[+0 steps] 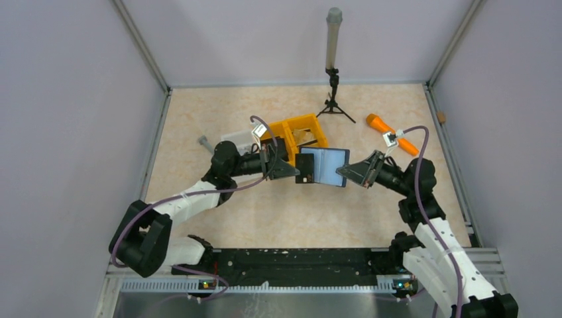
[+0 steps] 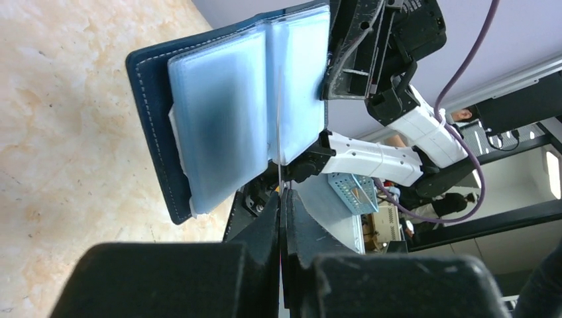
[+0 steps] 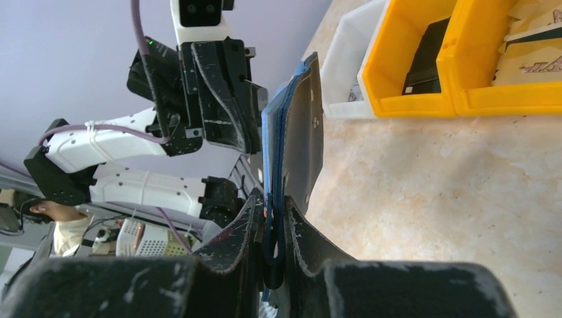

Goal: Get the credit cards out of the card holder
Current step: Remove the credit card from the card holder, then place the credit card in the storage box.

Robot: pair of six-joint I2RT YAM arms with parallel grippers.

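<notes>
While the right end effector (image 3: pixel 272 207) clamps the open card holder (image 3: pixel 299 132), the left end effector (image 2: pixel 281 200) pinches a black card.

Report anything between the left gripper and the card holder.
A black card. The left gripper is shut on it, edge-on, at the open card holder, which the right gripper clamps in mid-air.

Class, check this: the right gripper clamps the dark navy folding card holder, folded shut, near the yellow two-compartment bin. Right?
Wrong: the dark navy folding card holder is open, as the left wrist view shows; the right gripper clamps it near the yellow two-compartment bin.
</notes>
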